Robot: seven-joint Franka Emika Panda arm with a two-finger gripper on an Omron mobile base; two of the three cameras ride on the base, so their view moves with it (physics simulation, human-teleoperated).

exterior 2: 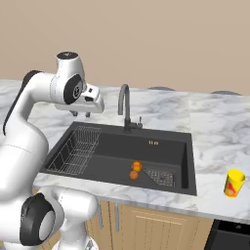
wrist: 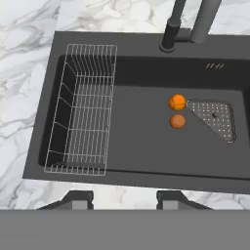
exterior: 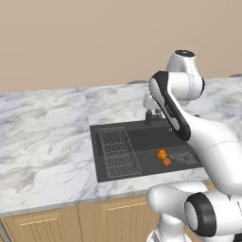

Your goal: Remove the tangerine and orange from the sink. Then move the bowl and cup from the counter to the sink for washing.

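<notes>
Two small round orange fruits sit on the floor of the large dark grey rectangular sink (wrist: 141, 141), toward its right end, just left of the perforated triangular drain plate (wrist: 215, 118). The brighter orange fruit (wrist: 177, 102) lies nearer the sink's back wall and touches or nearly touches the plate's corner; the duller orange fruit (wrist: 177, 121) lies just in front of it, the two close together. I cannot tell which is the tangerine and which the orange.

A wire rack (wrist: 83, 110) fills the sink's left end, and a dark gooseneck faucet (exterior 2: 125, 105) rises from the sink's back rim. There are small orange marks (wrist: 215, 65) on the back wall, too small to read.

The white-and-grey veined marble worktop (exterior: 47, 132) surrounds the sink above light wooden cabinets (exterior 2: 156, 227). On it, right of the sink and near the front edge, stands a small bright yellow tumbler (exterior 2: 234, 183) with a red mark on its side; the mark cannot be read.

The white arm's claw (exterior 2: 80, 114) hangs high over the left part of the sink, clear of everything. Its two dark tips (wrist: 78, 199) stand apart with nothing between them.
</notes>
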